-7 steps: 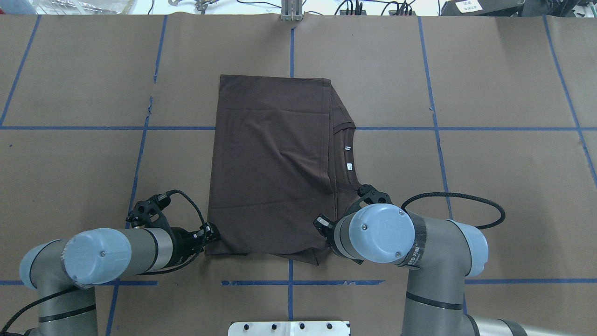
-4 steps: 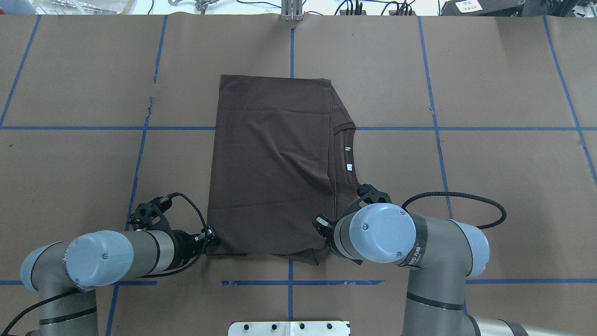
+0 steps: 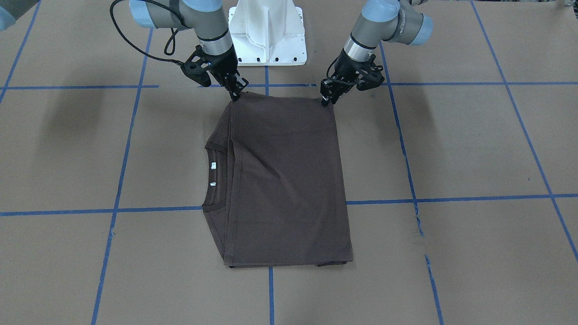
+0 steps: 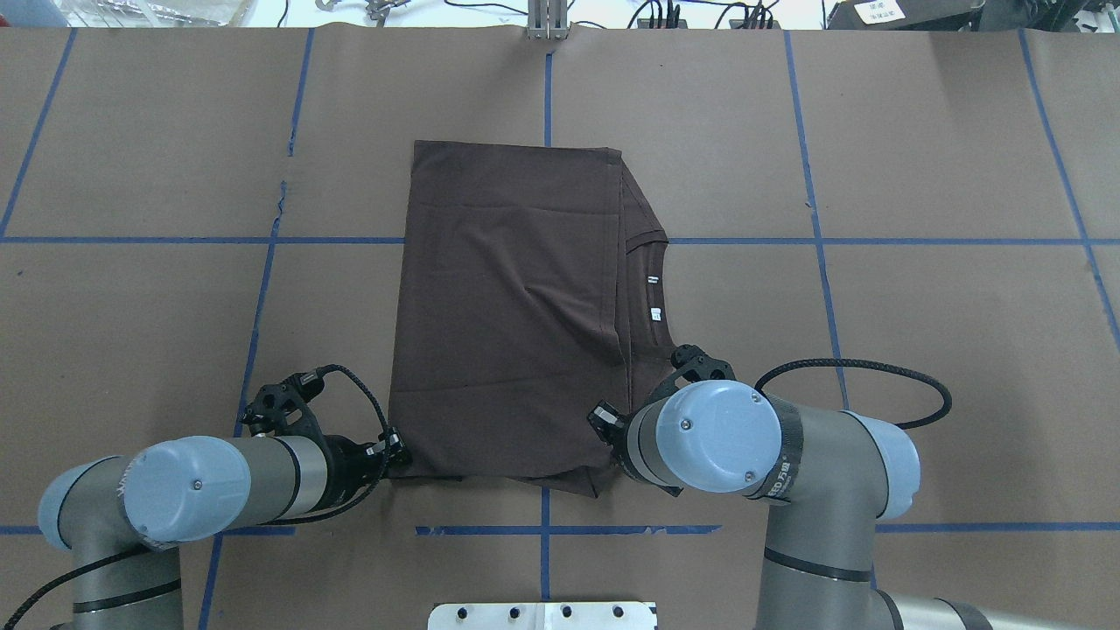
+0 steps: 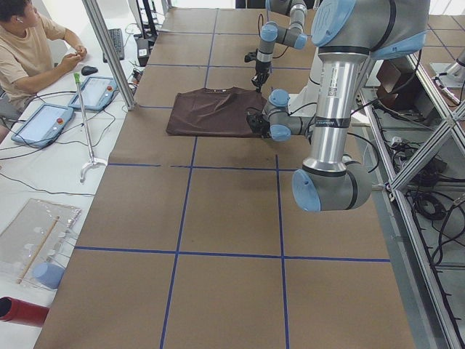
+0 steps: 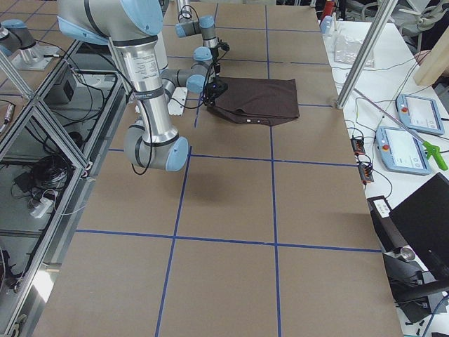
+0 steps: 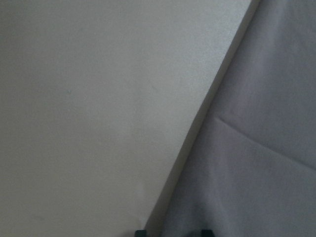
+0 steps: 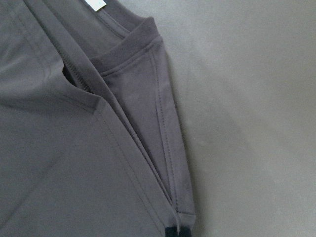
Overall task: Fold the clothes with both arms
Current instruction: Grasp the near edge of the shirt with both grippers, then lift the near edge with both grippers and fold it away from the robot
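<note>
The dark brown T-shirt (image 4: 507, 306) lies folded flat on the brown table, its collar and white labels (image 4: 653, 296) along its right side. My left gripper (image 4: 401, 453) is low at the shirt's near left corner (image 3: 325, 101). In the left wrist view its fingertips (image 7: 140, 232) stand apart, with the shirt's edge (image 7: 256, 173) between them. My right gripper (image 3: 236, 95) is at the near right corner, hidden under its wrist in the overhead view. The right wrist view shows it (image 8: 177, 231) shut on the hem of the shirt (image 8: 74, 148).
The white pedestal base (image 3: 266, 31) stands just in front of the shirt's near edge. Blue tape lines (image 4: 542, 529) grid the table. A seated person (image 5: 29, 51) and tablets (image 5: 43, 123) are beyond the far edge. A metal post (image 4: 547, 22) rises at the far middle.
My left gripper has moved only slightly toward the robot, at the shirt's near left corner. The right arm and the shirt have barely moved.
</note>
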